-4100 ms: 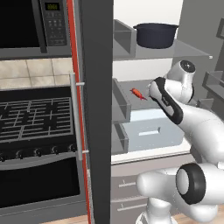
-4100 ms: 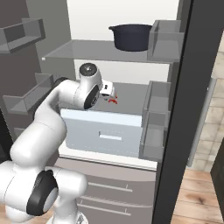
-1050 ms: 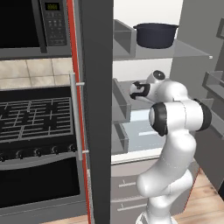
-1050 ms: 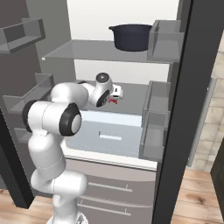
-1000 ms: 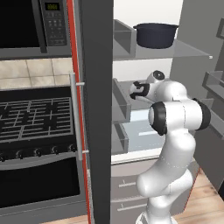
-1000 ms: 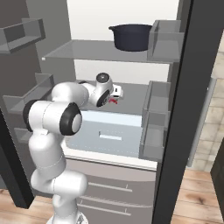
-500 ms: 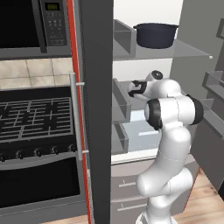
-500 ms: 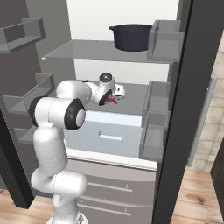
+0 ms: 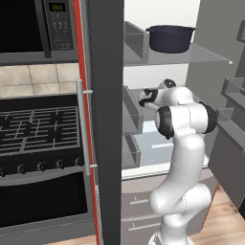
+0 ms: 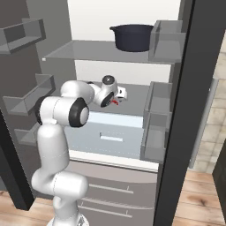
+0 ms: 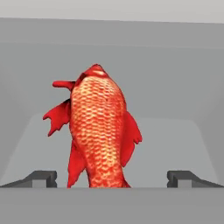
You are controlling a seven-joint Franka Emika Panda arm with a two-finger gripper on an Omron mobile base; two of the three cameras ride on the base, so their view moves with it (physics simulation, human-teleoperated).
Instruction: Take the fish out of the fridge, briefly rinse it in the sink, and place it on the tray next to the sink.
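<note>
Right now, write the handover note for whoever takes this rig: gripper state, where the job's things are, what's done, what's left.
Gripper: open, nothing held, reaching into the fridge over its middle shelf.
Fish: lies on that shelf, lined up between the two open fingertips in the hand view; no contact visible yet.
Fridge: door open; a dark pot sits on the shelf above.
Done: fridge opened, gripper lined up on the fish.
Left: close on the fish, lift it out, rinse it in the sink, set it on the tray.
</note>
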